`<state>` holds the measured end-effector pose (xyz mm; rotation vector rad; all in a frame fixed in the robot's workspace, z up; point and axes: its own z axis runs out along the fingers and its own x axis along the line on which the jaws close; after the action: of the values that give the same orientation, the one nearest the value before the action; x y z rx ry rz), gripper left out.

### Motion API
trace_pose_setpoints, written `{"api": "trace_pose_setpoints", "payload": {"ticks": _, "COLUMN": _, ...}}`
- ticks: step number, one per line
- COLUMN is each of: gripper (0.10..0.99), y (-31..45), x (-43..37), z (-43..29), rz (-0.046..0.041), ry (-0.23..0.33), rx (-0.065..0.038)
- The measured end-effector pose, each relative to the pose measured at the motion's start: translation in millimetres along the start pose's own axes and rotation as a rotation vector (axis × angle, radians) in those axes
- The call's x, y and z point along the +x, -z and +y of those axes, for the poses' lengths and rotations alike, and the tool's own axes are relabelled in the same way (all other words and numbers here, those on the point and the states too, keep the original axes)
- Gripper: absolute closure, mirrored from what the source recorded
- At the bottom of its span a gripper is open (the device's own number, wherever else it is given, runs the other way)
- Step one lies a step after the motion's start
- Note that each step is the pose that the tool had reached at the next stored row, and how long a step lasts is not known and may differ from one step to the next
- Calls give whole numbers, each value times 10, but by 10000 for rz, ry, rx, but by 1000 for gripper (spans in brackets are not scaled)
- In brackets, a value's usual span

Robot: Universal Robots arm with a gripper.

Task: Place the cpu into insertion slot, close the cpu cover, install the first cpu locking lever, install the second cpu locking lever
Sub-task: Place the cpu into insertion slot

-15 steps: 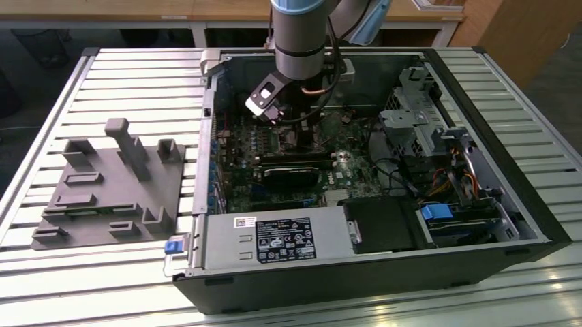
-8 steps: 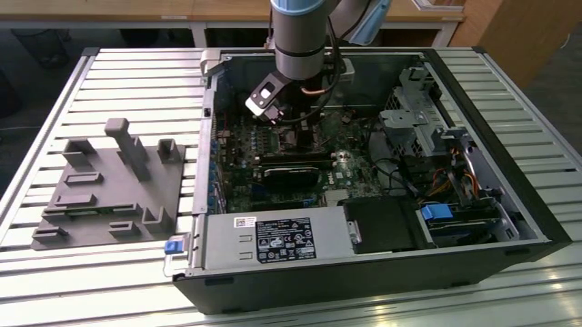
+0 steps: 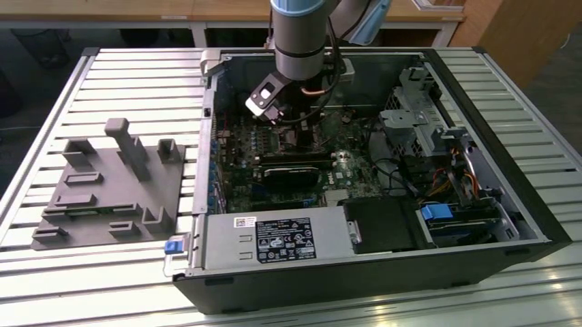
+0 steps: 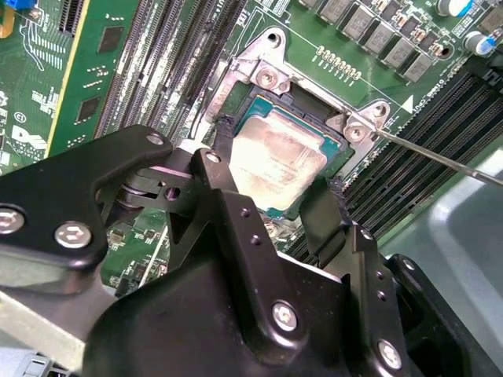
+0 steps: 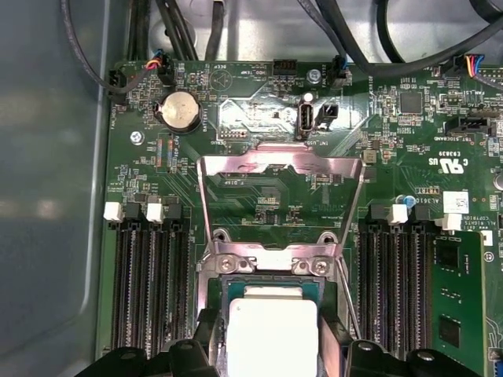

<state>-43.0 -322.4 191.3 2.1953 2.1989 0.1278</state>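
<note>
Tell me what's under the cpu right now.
The insertion slot: its dark frame and silver rim show around the cpu. Its contacts, and whether the chip is seated, are hidden beneath the cpu.

Open cpu cover (image 5: 236,163) between memory slots (image 5: 149,290)

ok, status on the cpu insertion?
The gripper open around the cpu, at the insertion slot; seated or not, cannot tell. The cpu cover stands open. No cable across the slot.
</note>
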Motion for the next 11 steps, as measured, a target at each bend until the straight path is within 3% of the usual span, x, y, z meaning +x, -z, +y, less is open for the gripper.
{"api": "trace_pose_setpoints", "payload": {"ticks": 3, "gripper": 475, "y": 9, "x": -1, "z": 0, "rz": -1, "ry": 0, "rx": 1}}
{"api": "trace_pose_setpoints", "payload": {"ticks": 11, "gripper": 475, "y": 121, "x": 4, "z": 10, "rz": -1, "ry": -1, "rx": 16}}
